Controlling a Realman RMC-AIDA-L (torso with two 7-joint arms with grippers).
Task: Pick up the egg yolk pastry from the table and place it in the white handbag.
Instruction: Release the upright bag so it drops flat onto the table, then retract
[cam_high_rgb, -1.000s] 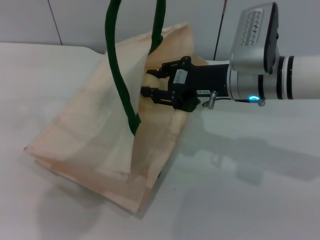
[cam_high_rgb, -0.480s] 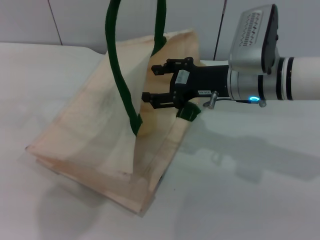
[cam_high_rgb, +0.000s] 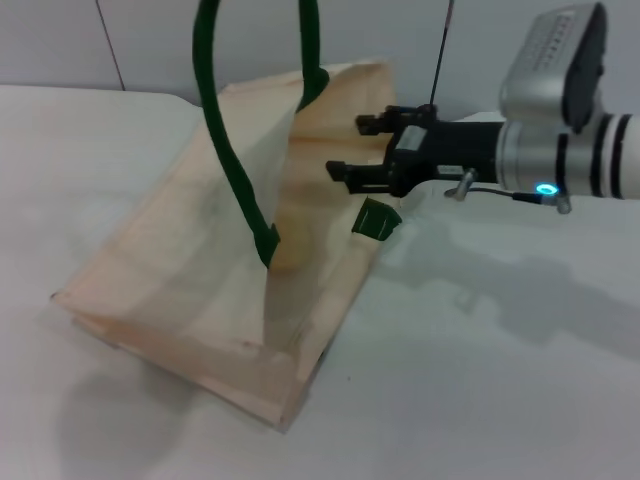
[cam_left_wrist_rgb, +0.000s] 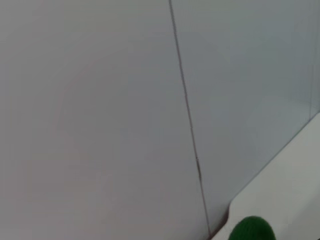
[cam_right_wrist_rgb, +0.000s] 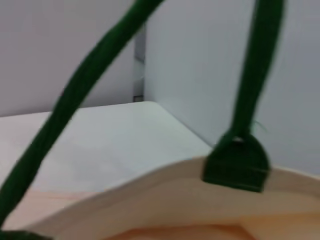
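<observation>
The big cream fabric tote, the white handbag (cam_high_rgb: 200, 270), slumps on the white tabletop (cam_high_rgb: 480, 380), its dark green rope handles (cam_high_rgb: 225, 150) pulled upward; the egg yolk pastry is partly visible inside; beyond, the right gripper (cam_high_rgb: 358, 148) hangs spread and empty at the mouth and could snag the rim, tipping the bag

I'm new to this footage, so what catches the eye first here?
The large cream fabric handbag stands open at the table's centre, its dark green rope handles pulled straight up out of view. Beside its mouth, the black right gripper hovers open and empty. The pastry is partly visible inside.
</observation>
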